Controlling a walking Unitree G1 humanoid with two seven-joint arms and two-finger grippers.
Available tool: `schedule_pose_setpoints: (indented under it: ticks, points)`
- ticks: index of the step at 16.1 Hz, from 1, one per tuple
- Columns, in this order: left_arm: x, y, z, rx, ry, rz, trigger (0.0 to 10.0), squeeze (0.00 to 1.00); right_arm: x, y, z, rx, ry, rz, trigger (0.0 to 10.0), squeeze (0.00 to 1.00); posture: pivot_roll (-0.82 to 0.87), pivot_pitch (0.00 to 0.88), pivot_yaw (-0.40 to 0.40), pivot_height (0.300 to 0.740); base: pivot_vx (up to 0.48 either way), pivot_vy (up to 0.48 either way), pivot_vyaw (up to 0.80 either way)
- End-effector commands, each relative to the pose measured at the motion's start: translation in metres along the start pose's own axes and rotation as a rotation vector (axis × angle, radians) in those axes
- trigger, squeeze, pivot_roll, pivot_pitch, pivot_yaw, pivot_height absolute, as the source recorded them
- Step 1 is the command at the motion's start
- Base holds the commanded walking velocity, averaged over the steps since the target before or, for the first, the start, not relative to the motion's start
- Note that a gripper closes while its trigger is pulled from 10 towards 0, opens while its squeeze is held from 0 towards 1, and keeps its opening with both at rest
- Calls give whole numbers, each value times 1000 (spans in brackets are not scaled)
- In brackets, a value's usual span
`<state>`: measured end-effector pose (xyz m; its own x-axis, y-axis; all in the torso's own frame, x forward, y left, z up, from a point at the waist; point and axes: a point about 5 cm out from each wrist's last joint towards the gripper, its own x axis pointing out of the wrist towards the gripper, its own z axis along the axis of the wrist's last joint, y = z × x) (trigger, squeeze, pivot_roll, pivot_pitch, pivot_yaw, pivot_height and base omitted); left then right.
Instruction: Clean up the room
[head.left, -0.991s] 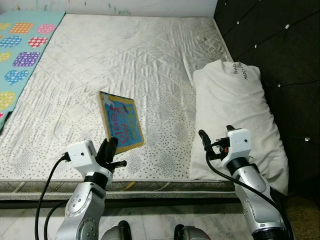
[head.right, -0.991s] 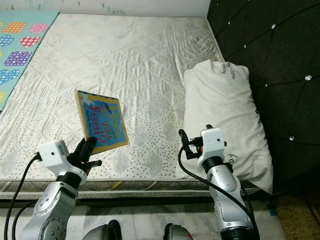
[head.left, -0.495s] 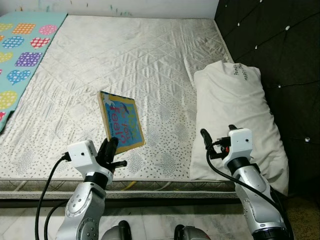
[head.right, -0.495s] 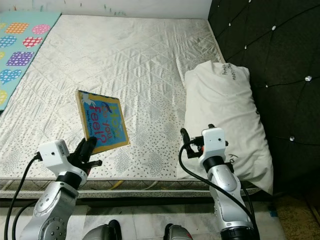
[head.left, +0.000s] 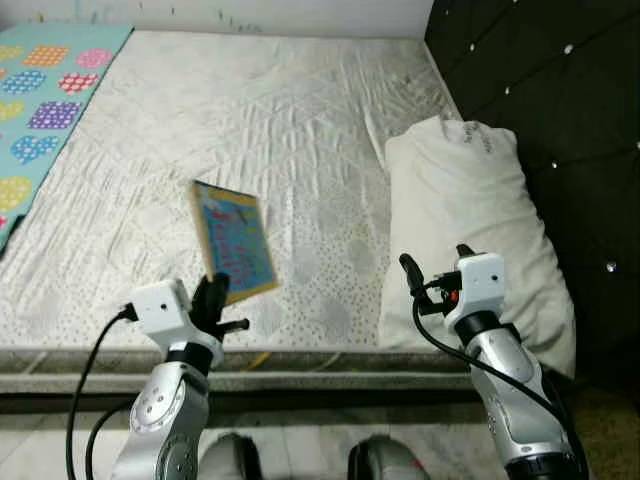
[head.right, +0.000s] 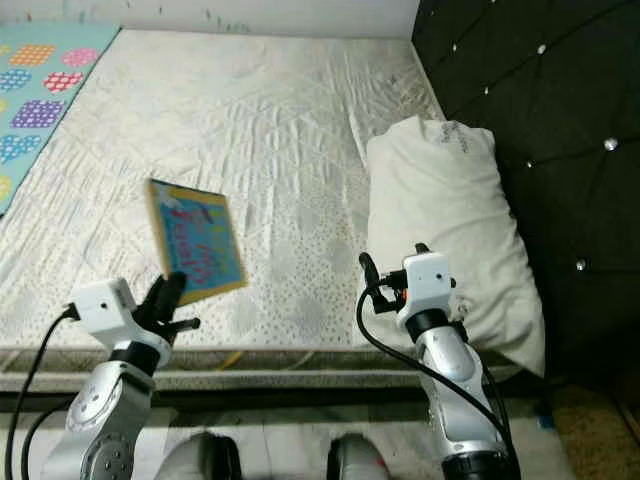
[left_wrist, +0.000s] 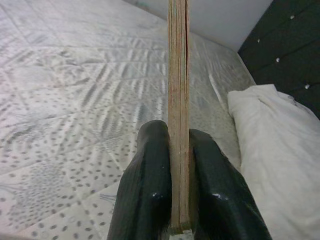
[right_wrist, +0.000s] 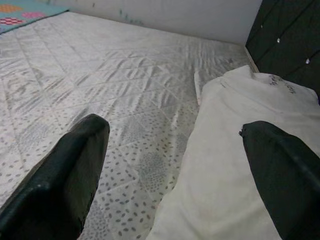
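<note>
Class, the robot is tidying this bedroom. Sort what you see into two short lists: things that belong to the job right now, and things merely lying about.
Belongs to the job:
- picture book, held upright over the mattress
- left gripper, shut on the book's lower edge
- right gripper, open, holding nothing

Just lying about:
- white pillow, beside the headboard
- quilted mattress
- patterned play mat
- dark tufted headboard

Even, soft daylight; both eye views are motion-blurred throughout, wrist views sharper, with dark shade at the right edge.
</note>
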<state>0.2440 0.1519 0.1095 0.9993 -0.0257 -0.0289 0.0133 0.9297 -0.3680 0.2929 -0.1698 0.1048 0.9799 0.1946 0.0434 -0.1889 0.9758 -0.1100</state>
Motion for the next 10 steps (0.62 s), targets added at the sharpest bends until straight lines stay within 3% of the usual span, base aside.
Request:
schedule_pose_setpoints:
  ticks: [1,10]
  points:
    - [1,0,8,21,-51,9,10000,0,0,0,1,-10,-4,9,10000,0,-129,156,-36,651,0,0,0]
    - [0,1,11,32,-68,34,10000,0,8,4,7,-39,-33,56,10000,0,-132,164,-35,651,0,0,0]
